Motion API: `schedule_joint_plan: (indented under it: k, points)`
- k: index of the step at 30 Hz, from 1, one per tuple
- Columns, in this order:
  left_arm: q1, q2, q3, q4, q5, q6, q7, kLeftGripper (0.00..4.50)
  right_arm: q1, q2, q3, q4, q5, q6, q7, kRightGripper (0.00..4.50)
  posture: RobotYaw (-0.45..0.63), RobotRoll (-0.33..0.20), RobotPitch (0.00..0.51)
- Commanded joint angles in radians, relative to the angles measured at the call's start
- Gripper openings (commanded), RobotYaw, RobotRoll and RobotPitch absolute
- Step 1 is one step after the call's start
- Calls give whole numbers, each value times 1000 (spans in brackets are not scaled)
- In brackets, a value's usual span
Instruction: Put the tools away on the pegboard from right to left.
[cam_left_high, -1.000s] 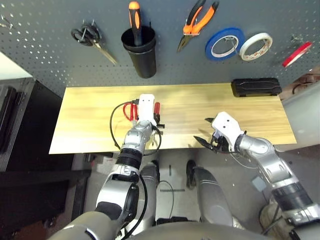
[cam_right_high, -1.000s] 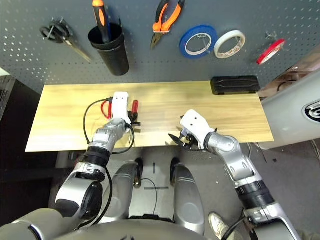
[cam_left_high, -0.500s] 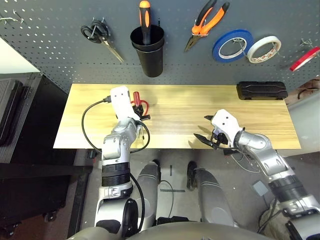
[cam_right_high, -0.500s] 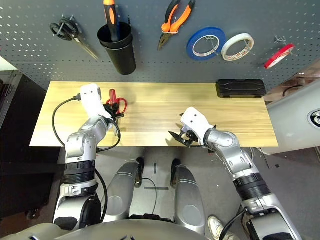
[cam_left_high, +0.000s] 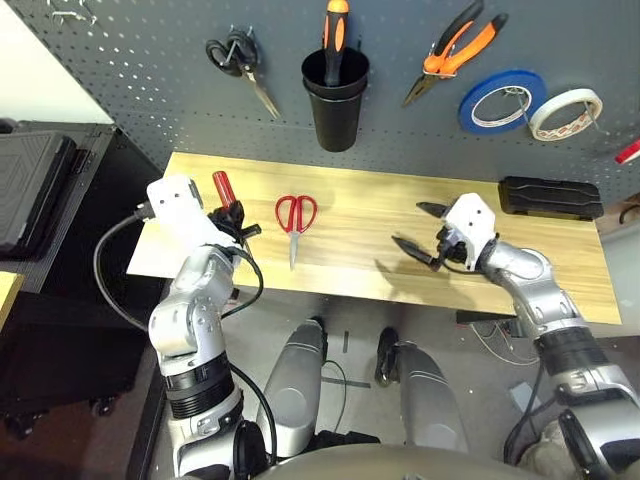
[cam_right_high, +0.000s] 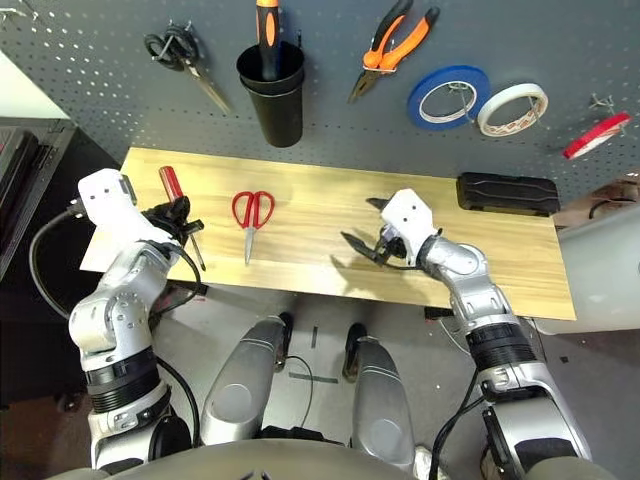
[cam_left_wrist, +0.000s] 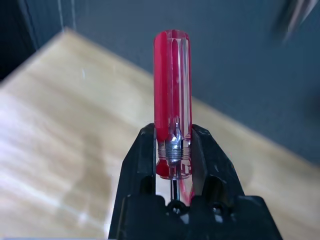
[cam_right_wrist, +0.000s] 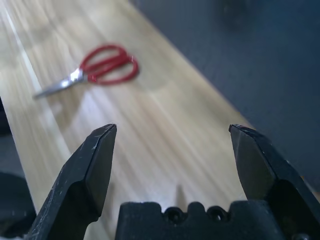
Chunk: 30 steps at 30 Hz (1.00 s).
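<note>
Two end effectors in view. Left end effector (cam_left_wrist: 173, 150) is clamped on the screwdriver (cam_left_wrist: 172, 105), fingers (cam_left_wrist: 145, 160) pinching it at the metal collar where the red handle meets the shaft. It's held off the counter (cam_left_high: 380, 210) near the left end, handle up toward the pegboard (cam_left_high: 150, 90).

Right end effector (cam_right_wrist: 172, 150) is spread wide with nothing between the fingers, hovering over the right-centre of the counter, pointing left toward the red scissors (cam_left_high: 295, 220).

Red scissors lie flat on the counter, left of centre, handles toward the pegboard, blades toward the near edge, well apart from both end effectors.

On the pegboard, right to left: red tape (cam_right_high: 596, 135) at the far right, white tape (cam_left_high: 565, 100), blue tape (cam_left_high: 502, 100), pliers (cam_left_high: 455, 50), black cup (cam_left_high: 336, 100) with an orange-and-black handled tool (cam_left_high: 334, 40) standing in it, black scissors (cam_left_high: 240, 60).

Black case (cam_left_high: 550, 197) sits at the counter's back right.
</note>
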Motion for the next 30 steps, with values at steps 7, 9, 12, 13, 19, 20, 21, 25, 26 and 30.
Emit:
schedule_joint_plan:
  k: [7, 9, 12, 13, 19, 20, 21, 25, 26, 30]
  points:
    - [-115, 51, 25, -54, -107, -95, -26, 845, -39, -30, -143, -3, 200, -35, 146, 4500, 366, 0, 262]
    - [-148, 66, 29, -47, -123, -104, -22, 845, -47, -40, -159, -15, 218, -22, 159, 4500, 355, 0, 261]
    - [-183, 87, 36, -38, -141, -105, -15, 845, -53, -39, -182, -36, 252, -11, 165, 4500, 346, 0, 261]
    - [-200, 96, 39, -32, -148, -103, -13, 845, -56, -41, -191, -54, 271, 10, 162, 4500, 331, 0, 261]
    - [-280, 146, 42, 12, -165, -106, -18, 845, -77, -56, -229, -146, 364, 115, 166, 4500, 301, 0, 260]
    - [-290, 153, 43, 21, -168, -108, -18, 845, -79, -62, -234, -157, 374, 131, 166, 4500, 290, 0, 258]
    - [-301, 159, 43, 30, -170, -110, -20, 845, -83, -69, -240, -165, 385, 146, 168, 4500, 290, 0, 258]
    - [-347, 180, 43, 69, -178, -126, -23, 845, -98, -101, -270, -178, 427, 193, 193, 4500, 266, 0, 256]
    - [-359, 184, 42, 77, -180, -130, -24, 845, -100, -110, -274, -177, 432, 200, 202, 4500, 266, 0, 256]
    - [-421, 199, 36, 111, -186, -138, -22, 845, -112, -138, -288, -189, 448, 235, 218, 4500, 255, 0, 255]
